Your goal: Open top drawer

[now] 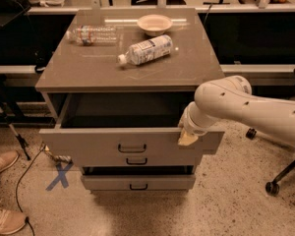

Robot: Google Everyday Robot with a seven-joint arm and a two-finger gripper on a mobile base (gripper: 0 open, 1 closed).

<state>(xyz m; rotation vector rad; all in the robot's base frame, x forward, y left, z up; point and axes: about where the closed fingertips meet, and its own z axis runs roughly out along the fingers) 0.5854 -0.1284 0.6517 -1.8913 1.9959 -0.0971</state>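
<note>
The top drawer (88,144) of the grey-beige cabinet stands pulled out, with its dark interior showing and a small black bar handle (132,148) at the centre of its front. My gripper (188,138) is at the right end of the drawer front, at its top edge, on the end of the white arm (246,107) that comes in from the right. Two shorter drawer fronts (137,182) sit below, the lowest one slightly out.
On the cabinet top (88,73) lie a clear bottle (91,34), a white-labelled bottle (146,49) and a bowl (154,22). A blue X (60,175) and a cable mark the floor at left, near two shoes (2,162). A chair base (280,176) stands at right.
</note>
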